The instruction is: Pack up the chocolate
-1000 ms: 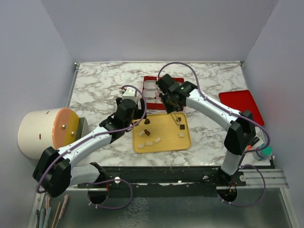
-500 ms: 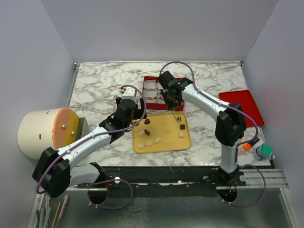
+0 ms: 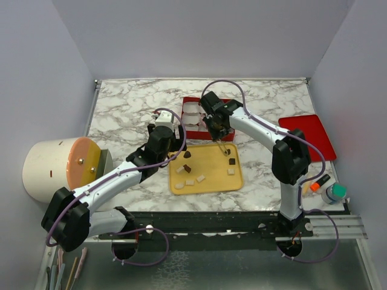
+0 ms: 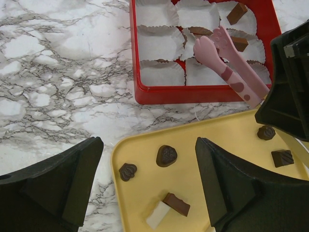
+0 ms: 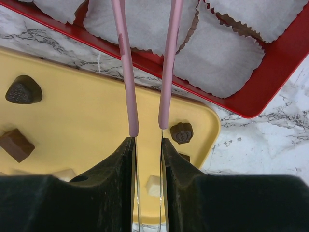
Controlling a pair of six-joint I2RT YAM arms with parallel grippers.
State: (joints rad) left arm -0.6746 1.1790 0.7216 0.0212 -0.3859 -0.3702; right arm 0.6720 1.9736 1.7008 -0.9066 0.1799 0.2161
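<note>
Several small brown chocolates point(image 4: 166, 155) and white pieces point(image 4: 158, 215) lie on the yellow tray point(image 3: 211, 176). A red tray point(image 3: 188, 101) behind it holds white paper cups point(image 4: 160, 44), some with a chocolate point(image 4: 237, 13) inside. My right gripper point(image 3: 216, 124) is shut on pink tongs point(image 4: 227, 63); the tong arms point(image 5: 124, 72) stand apart, their tips over the cups. The right gripper point(image 5: 146, 142) hangs over the yellow tray's far edge, near a crown-shaped chocolate point(image 5: 181, 132). My left gripper point(image 4: 147, 154) is open and empty, well above the yellow tray's left corner point(image 3: 172, 145).
A red lid point(image 3: 308, 134) lies at the right. A large cream cylinder point(image 3: 57, 166) stands off the table's left edge. A green-capped bottle point(image 3: 334, 192) and an orange marker point(image 3: 317, 183) sit at the front right.
My right arm has swung its elbow inward and carried the tongs a little left and back over the red tray. My left arm has not moved.
</note>
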